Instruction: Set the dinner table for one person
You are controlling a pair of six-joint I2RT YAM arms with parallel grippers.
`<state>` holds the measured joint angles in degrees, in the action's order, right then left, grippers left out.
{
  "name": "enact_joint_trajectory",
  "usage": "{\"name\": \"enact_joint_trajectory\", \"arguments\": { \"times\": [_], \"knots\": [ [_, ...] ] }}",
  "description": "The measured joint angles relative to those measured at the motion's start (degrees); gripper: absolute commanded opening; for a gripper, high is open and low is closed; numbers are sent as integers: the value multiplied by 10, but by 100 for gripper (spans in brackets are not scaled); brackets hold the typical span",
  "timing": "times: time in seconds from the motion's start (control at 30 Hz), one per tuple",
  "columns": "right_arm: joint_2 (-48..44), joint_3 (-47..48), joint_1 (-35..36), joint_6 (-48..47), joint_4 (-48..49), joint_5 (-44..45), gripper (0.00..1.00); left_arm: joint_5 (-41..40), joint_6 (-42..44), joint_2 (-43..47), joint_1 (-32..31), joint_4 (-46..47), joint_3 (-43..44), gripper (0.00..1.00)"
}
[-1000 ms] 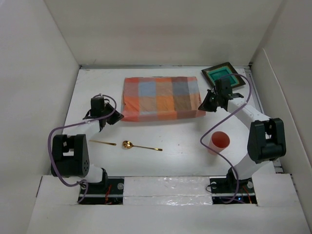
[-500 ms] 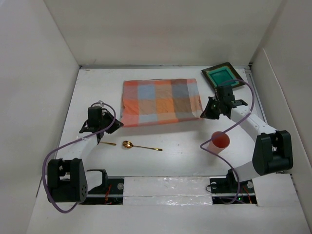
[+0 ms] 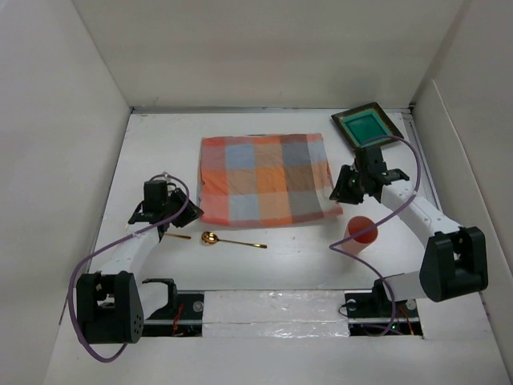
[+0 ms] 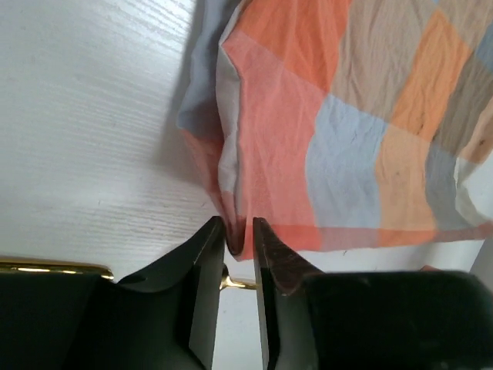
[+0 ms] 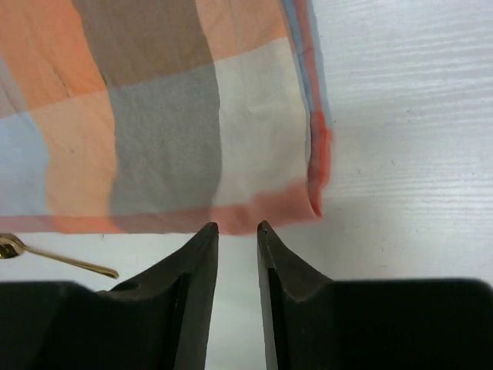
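Observation:
The orange-and-grey checked cloth mat lies flat on the white dinner table. My left gripper is at the mat's near left corner. In the left wrist view its jaws stand slightly open, with a raised fold of that mat corner loose between them. My right gripper is at the near right corner. It is open and holds nothing; the mat edge lies just beyond its tips.
A gold spoon and a second thin gold utensil lie in front of the mat. A red cup stands near the right arm. A dark square plate with a green centre sits at the back right. White walls enclose the table.
Both arms drew the mat toward the near edge, and it now lies flatter and wider. Both grippers, shut on its corners before, have parted their jaws.

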<state>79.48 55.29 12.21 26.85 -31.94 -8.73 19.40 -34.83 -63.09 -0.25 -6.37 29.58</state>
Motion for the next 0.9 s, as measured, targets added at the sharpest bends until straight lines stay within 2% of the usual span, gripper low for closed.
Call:
{"name": "enact_joint_trajectory", "arguments": {
  "times": [0.03,0.13,0.3,0.33,0.4,0.43,0.47,0.5,0.53,0.57,0.6,0.63,0.73,0.8,0.87,0.9],
  "knots": [
    [-3,0,0,-1,-3,0,49,-2,0,0,0,-5,0,32],
    [-13,2,0,-3,-14,4,58,-6,-1,4,0,-18,2,40],
    [-16,37,-1,-5,-38,3,56,-14,-3,21,0,-43,29,40],
    [-17,48,-2,-5,-39,4,48,-15,-4,24,0,-45,38,39],
    [-18,67,-9,-2,-35,3,40,-18,-6,31,0,-47,59,37],
    [-18,75,-16,0,-32,0,23,-20,-7,37,0,-48,70,35],
    [-18,84,-26,2,-27,-5,15,-23,-7,42,0,-53,84,34],
    [-18,93,-40,10,-20,-10,4,-26,-7,44,0,-61,103,28],
    [-17,101,-53,14,-16,-15,0,-30,-5,45,0,-66,124,23],
    [-14,111,-67,21,-6,-19,0,-34,-3,44,0,-72,147,18],
    [-10,119,-83,30,7,-24,0,-38,1,43,0,-75,170,4],
    [-6,125,-99,41,25,-29,0,-41,6,43,0,-77,192,0],
    [8,128,-147,82,95,-43,1,-46,21,41,-8,-79,252,0],
    [26,127,-176,116,149,-45,10,-35,26,38,-13,-72,276,0],
    [47,127,-195,160,214,-35,34,-17,29,37,-16,-65,283,0],
    [66,126,-205,163,218,-34,34,-9,30,36,-17,-64,283,2]
  ]
}}
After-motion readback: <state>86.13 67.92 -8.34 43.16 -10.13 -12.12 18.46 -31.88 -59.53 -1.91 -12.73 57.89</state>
